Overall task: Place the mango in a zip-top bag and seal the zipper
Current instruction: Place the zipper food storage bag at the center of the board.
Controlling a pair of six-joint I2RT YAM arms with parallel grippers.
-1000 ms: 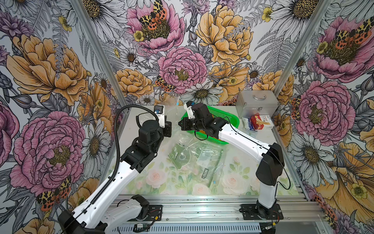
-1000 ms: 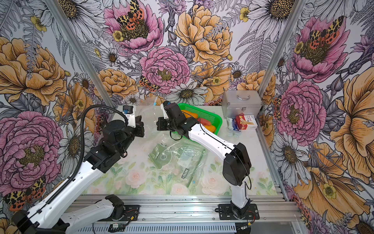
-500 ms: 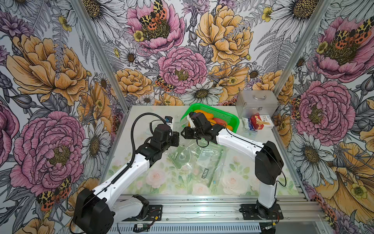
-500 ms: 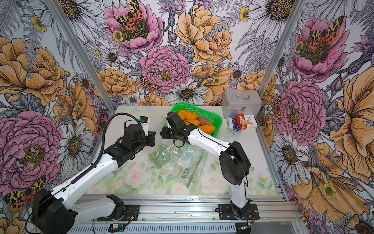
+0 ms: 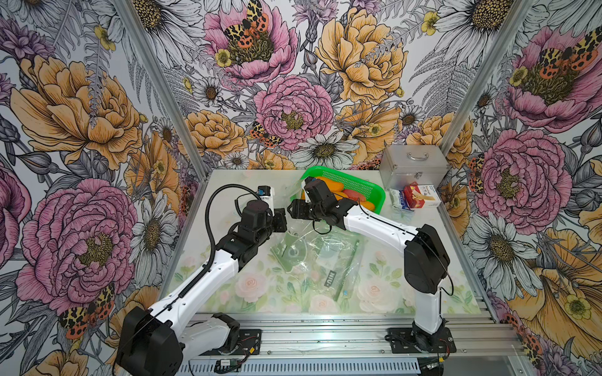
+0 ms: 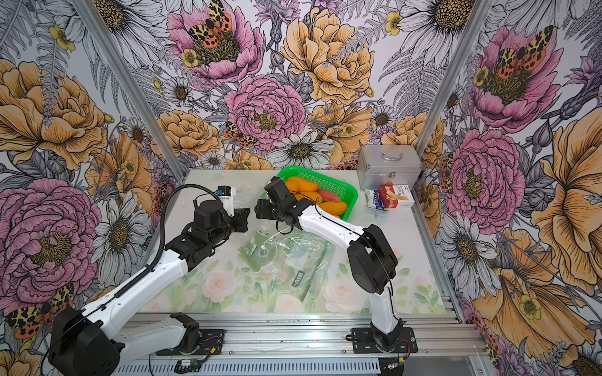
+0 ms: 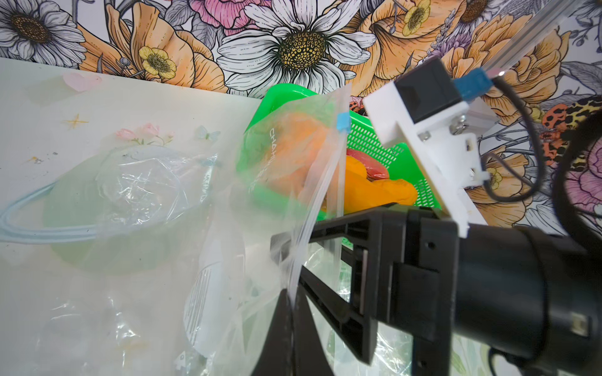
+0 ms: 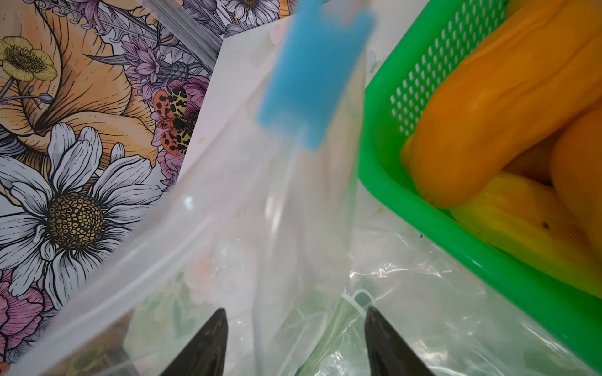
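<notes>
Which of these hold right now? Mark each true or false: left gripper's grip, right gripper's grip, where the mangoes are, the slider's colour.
1. The left gripper is shut on the zip-top bag. True.
2. The right gripper is clamped on that bag. False: its jaws stand apart, with the bag's film loose between them.
3. A mango is already inside the bag. False: the mangoes all lie in the green basket, and the bag looks empty.
4. The bag's slider is blue. True.
</notes>
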